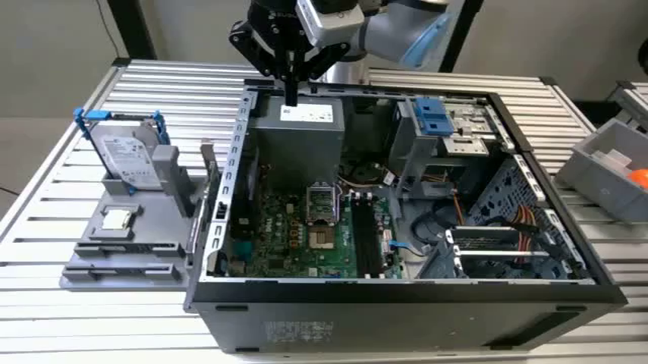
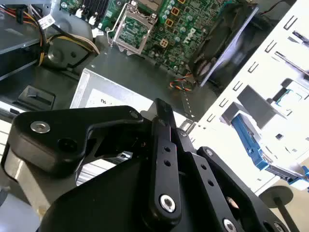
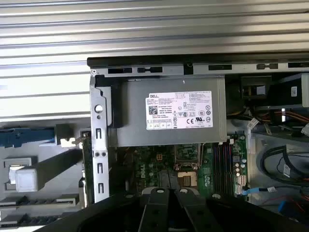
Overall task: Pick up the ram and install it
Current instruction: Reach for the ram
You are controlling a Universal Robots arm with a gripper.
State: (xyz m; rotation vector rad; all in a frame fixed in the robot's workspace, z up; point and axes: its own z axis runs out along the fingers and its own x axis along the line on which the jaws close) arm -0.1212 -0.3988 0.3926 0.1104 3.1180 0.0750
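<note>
Nearest in the exterior view, the open computer case (image 1: 405, 292) lies on its side on the slatted surface (image 1: 61, 318), with the green motherboard (image 1: 294, 243) showing inside and its dark memory slots (image 1: 366, 239) running just beside the processor socket (image 1: 321, 221). To the exterior view's left, a grey holder (image 1: 121, 254) sits against the case wall. It carries a small square chip (image 1: 117, 219) and a hard drive (image 1: 129, 157) in a blue frame. The ram (image 1: 209, 168) appears to be the thin strip standing on edge at the holder's side, just beside the case wall and well apart from the arm. Farther back, the grey power supply (image 1: 299, 140) fills a corner of the case. The end effector (image 1: 291, 92) hangs above it, pointing down, its fingers drawn narrow together with nothing between them. A grey bin (image 1: 612, 171) stands at the exterior view's right.
</note>
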